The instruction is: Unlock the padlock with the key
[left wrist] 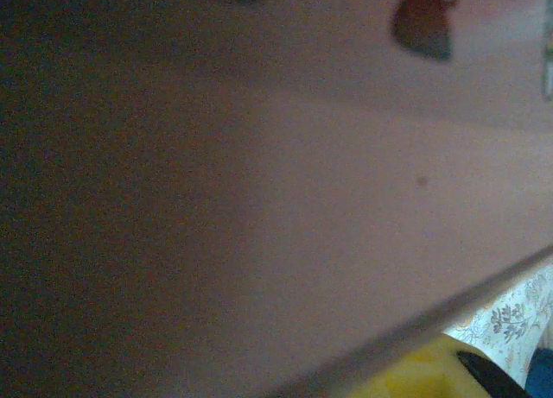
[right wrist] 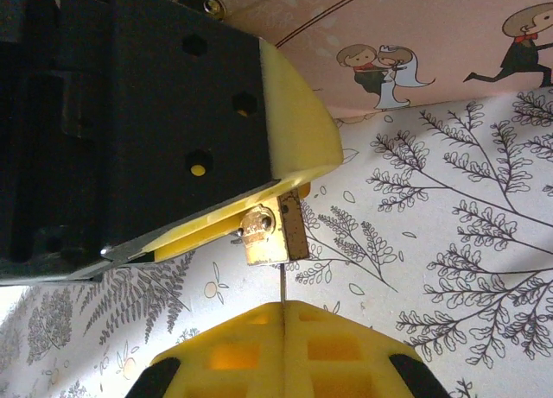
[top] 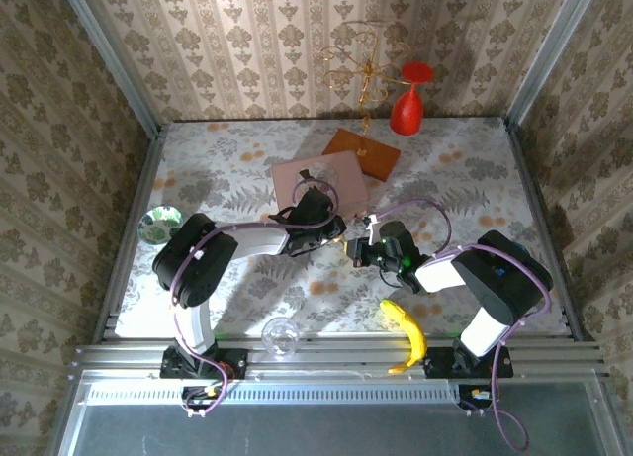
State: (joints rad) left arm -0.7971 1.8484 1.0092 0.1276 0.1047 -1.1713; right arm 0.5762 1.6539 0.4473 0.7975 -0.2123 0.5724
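Brass padlock (right wrist: 263,238) clamped, left pincer (right wrist: 298,186) pointing right

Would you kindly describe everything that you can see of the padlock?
The padlock is a tiny brass-coloured metal block with a round silvery fitting on its face. It is pinched between the yellow pads of the left gripper. A thin key, clamped in the shut right gripper, rises to meet its lower edge. The shackle cannot be made out, so it is unclear whether the padlock is locked.
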